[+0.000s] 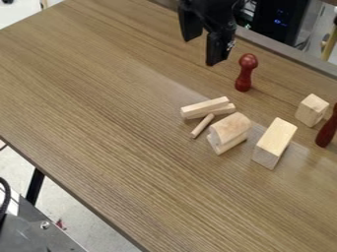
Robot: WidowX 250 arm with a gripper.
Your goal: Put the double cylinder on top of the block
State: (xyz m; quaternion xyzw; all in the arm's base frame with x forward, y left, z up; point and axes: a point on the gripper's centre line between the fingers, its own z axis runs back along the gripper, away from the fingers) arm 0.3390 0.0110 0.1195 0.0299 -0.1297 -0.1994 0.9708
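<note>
While the black two-finger gripper (200, 52) is held over the far part of the brown wood-grain table (105, 113), near the view's top edge, its two fingers are seen spread apart, with nothing gripped between them; the claw is recorded as released.

The pale wooden double cylinder, a piece with a rounded top and a grooved side (230, 129), is located near the middle of the group of parts, at table level. It is not placed on the block. The pale rectangular wooden block (277, 137) is found just beside it, toward the view's right, and a gap is noted between the two.

On the double cylinder's other side, two pale square-edged wooden sticks (205, 107) (225, 110) are laid close together, and a short, thin wooden rod (202, 126) is laid at an angle near them.

A dark red turned wooden peg (245, 73) is stood upright nearer the gripper. A small pale wooden block (312, 110) is noted farther right, near a second dark red piece (326, 132), which is cut off by the view's edge.
</note>
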